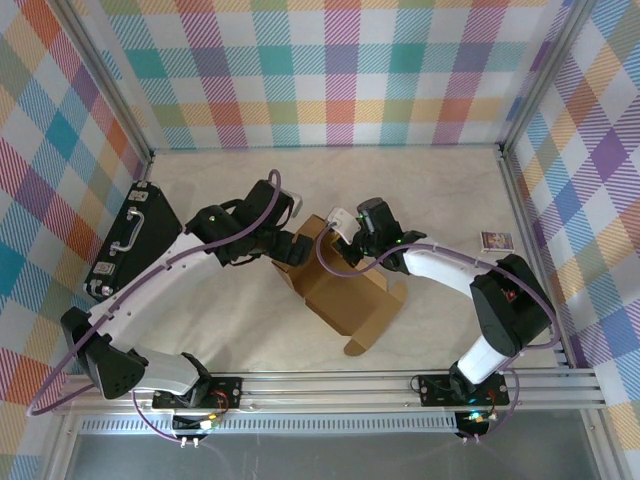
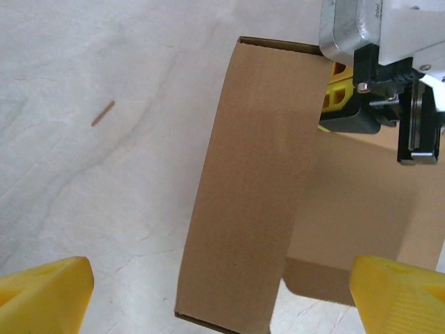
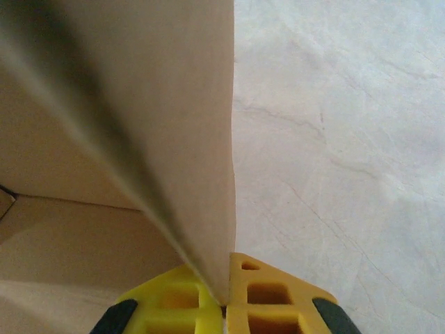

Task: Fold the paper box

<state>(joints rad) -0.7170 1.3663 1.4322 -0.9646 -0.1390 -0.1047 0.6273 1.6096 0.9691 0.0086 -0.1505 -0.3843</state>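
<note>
The paper box (image 1: 338, 288) is plain brown cardboard, partly formed, standing in the middle of the table with loose flaps at its near end. My right gripper (image 1: 342, 234) sits at the box's far top edge. In the right wrist view its yellow fingers (image 3: 264, 299) are shut on the thin edge of an upright flap (image 3: 174, 125). My left gripper (image 1: 287, 248) hovers at the box's left side. In the left wrist view it (image 2: 222, 296) stands wide open, a long cardboard flap (image 2: 250, 202) lying between its fingertips (image 2: 45, 292), untouched.
A black hard case with a handle (image 1: 135, 240) lies against the left wall. A tiny printed packet (image 1: 497, 240) rests near the right wall. A small brown sliver (image 2: 103, 113) lies on the marbled tabletop. Plaid walls enclose three sides; a metal rail (image 1: 400, 385) runs along the front.
</note>
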